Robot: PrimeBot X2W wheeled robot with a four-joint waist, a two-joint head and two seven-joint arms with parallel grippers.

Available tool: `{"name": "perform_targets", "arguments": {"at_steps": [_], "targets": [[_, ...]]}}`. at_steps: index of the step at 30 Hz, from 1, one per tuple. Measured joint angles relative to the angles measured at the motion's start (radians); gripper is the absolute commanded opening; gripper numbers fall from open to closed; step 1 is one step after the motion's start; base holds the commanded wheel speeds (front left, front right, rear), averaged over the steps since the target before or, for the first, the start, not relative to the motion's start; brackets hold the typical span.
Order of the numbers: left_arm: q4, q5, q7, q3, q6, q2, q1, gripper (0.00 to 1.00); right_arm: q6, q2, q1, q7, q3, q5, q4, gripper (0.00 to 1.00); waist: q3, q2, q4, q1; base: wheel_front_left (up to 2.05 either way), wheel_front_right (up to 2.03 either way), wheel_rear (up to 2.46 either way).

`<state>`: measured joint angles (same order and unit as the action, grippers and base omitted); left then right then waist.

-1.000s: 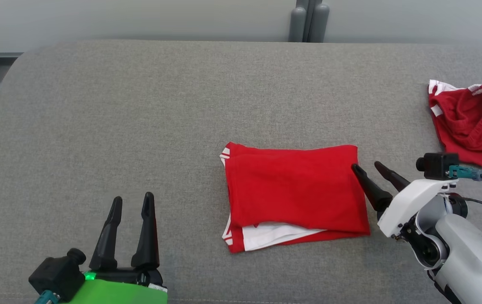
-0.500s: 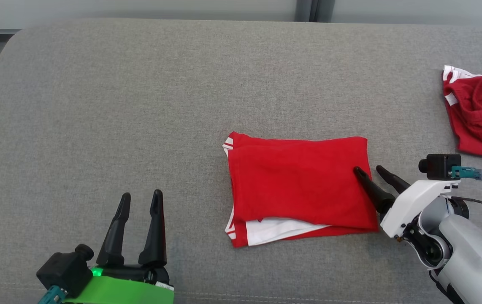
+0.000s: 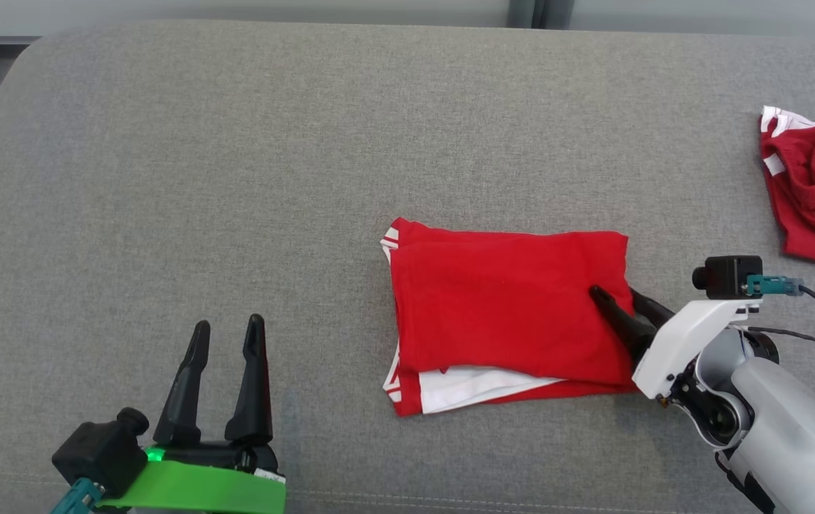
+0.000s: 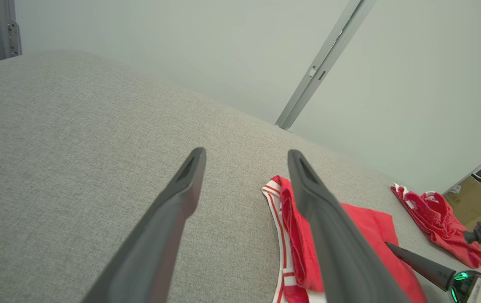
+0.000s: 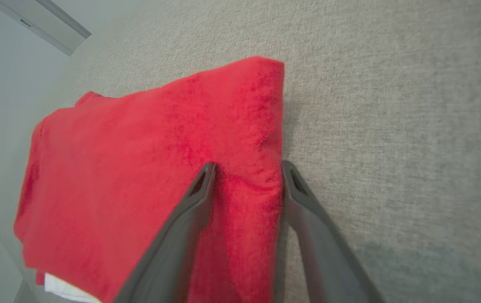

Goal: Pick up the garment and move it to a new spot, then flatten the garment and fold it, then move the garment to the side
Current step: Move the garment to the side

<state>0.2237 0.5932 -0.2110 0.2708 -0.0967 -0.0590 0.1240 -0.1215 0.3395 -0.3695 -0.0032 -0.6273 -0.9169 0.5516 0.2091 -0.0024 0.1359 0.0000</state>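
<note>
Though astride the garment (image 3: 507,307) edge, right gripper (image 3: 613,291) half-wide; left gripper (image 3: 228,323) wide, empty.

- My left gripper (image 3: 228,321) sits low on my left side, fingers pointing forward and spread wide, empty.
- My right gripper (image 3: 613,291) reaches in from the right, angled leftward and down, fingers parted but closer together than the left's.
- Behind it, the white wrist (image 3: 693,325) and pale forearm (image 3: 793,442) slope back toward me.
</note>
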Motion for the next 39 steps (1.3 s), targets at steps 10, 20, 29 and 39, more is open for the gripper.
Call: {"name": "perform_targets", "arguments": {"at_steps": [10, 20, 29, 39], "targets": [[-0.013, 0.0, -0.001, -0.01, 0.0, 0.0, -0.002, 1.0, -0.002, -0.007, -0.059, -0.006, -0.007, 0.001, 0.013, 0.0, 0.004, 0.0, -0.01, 0.0, 0.0, 0.0, 0.0], [-0.02, 0.0, -0.01, -0.027, 0.0, 0.0, -0.001, 1.0, -0.002, 0.096, -0.158, -0.014, 0.015, 0.012, 0.005, 0.0, -0.017, 0.0, -0.05, 0.0, 0.0, 0.0, 0.0], [-0.022, 0.0, -0.01, -0.025, 0.0, 0.0, -0.001, 1.0, -0.002, 0.203, -0.219, -0.012, 0.049, 0.026, 0.005, 0.0, -0.038, 0.0, -0.089, 0.0, 0.0, 0.0, 0.0], [-0.026, 0.0, -0.01, -0.007, 0.0, 0.001, -0.001, 1.0, -0.002, 0.305, -0.277, 0.033, 0.063, 0.058, 0.006, 0.0, -0.047, 0.0, -0.101, 0.0, 0.0, 0.0, 0.0]]}}
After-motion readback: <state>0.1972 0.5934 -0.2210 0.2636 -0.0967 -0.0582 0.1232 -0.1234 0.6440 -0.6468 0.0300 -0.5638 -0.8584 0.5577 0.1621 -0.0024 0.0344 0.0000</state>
